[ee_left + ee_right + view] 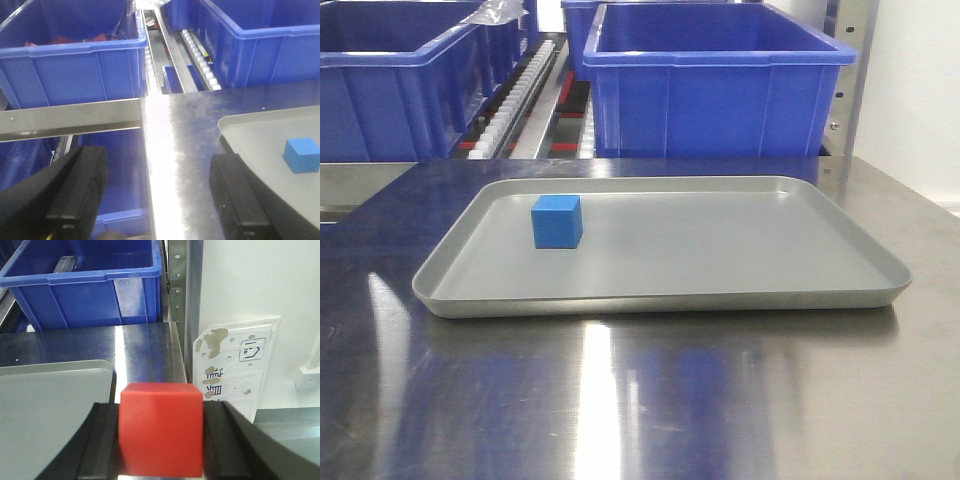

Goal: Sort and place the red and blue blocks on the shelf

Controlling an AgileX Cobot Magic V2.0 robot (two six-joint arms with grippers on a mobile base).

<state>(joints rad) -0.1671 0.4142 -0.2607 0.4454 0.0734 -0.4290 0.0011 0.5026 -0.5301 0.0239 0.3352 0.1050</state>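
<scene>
Two small matte cubes were counted: one bright blue cube [557, 221] left of centre in the front view, one red cube [161, 427] at bottom centre of the right wrist view. Shallow grey metal tray [660, 302]: one. Large blue plastic bins [715, 95]: two filled the upper left and upper right of the front view; more showed behind, number unclear.

You get bright, even overhead light. In front of the grey tray [660, 300], the steel tabletop [770, 400] throws back long white glare streaks. Left of the tray, in the left wrist view, another streak washes out the metal. The blue block [557, 221] casts only a faint shadow. The red block [161, 427] looks soft, close to the lens.
</scene>
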